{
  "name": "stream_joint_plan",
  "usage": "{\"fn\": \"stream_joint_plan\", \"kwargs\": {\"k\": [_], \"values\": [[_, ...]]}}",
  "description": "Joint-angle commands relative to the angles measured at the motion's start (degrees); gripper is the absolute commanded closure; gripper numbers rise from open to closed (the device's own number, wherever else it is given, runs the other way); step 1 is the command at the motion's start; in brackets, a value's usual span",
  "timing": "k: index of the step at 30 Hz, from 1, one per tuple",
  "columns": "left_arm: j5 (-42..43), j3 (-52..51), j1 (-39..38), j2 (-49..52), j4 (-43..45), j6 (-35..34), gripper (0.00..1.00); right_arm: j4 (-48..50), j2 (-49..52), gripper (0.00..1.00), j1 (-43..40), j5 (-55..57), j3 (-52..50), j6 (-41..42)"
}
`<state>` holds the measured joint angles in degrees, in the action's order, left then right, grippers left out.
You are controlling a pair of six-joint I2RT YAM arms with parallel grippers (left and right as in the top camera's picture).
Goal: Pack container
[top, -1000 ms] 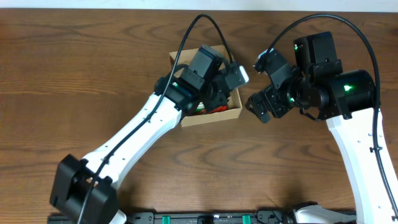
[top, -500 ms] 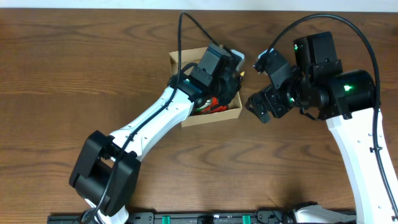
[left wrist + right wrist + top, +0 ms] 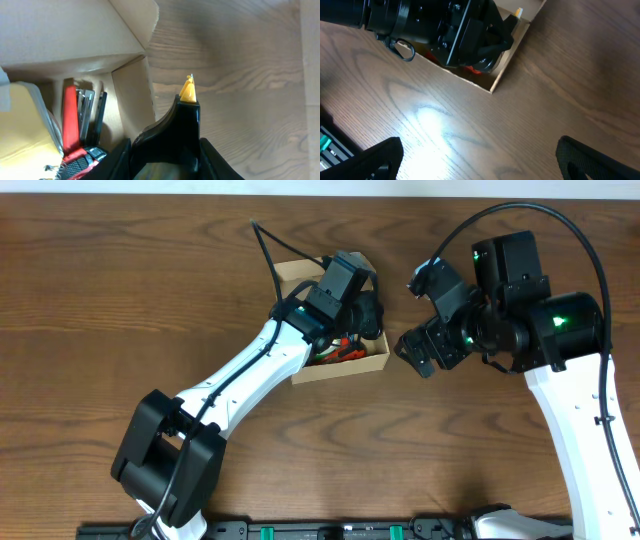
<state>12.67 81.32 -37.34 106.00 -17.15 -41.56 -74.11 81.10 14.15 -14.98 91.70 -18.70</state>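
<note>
- The container [image 3: 345,368], a small brown cardboard box, sits open on the wooden counter [image 3: 120,300], a little far of centre. Its flap lid [image 3: 297,273] stands up at the far-left edge.
- Packing is well under way. In the left wrist view a red-handled item [image 3: 70,120] and a pale yellowish item [image 3: 22,115] lie inside, with slim grey and black items beside the red-handled one.
- The left arm [image 3: 250,370] reaches in from the near left. The left jaws hang over the container's right-hand end, somewhat apart, though whether they hold anything cannot be told.
- The right jaws, spread as wide as they go and gripping nothing, hang over bare counter just right of the container.
- No loose goods show on the counter around the box, so the loading looks close to finished.
- What appears left is for the left arm to pull clear and for the flap lid to be folded down over the contents.
</note>
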Motion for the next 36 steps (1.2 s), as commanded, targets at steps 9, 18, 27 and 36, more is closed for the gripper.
{"fn": "stream_joint_plan", "kwargs": {"k": [9, 18, 27, 36], "values": [[-1.3, 0.7, 0.6, 0.4, -0.1, -1.7, 0.22, -0.1, -0.9, 0.01, -0.2, 0.0, -0.1, -0.9], [-1.3, 0.8, 3.2, -5.6, 2.1, 7.2, 0.25, -0.1, -0.9, 0.01, -0.2, -0.1, -0.1, -0.9], [-1.2, 0.8, 10.9, -14.5, 0.0, 18.5, 0.82, 1.2, -0.9, 0.01, -0.2, -0.1, -0.1, -0.8], [2.4, 0.8, 25.0, -13.2, -8.7, 18.4, 0.94, 10.6, 0.0, 0.21, -0.2, -5.5, -1.1, -0.6]]}}
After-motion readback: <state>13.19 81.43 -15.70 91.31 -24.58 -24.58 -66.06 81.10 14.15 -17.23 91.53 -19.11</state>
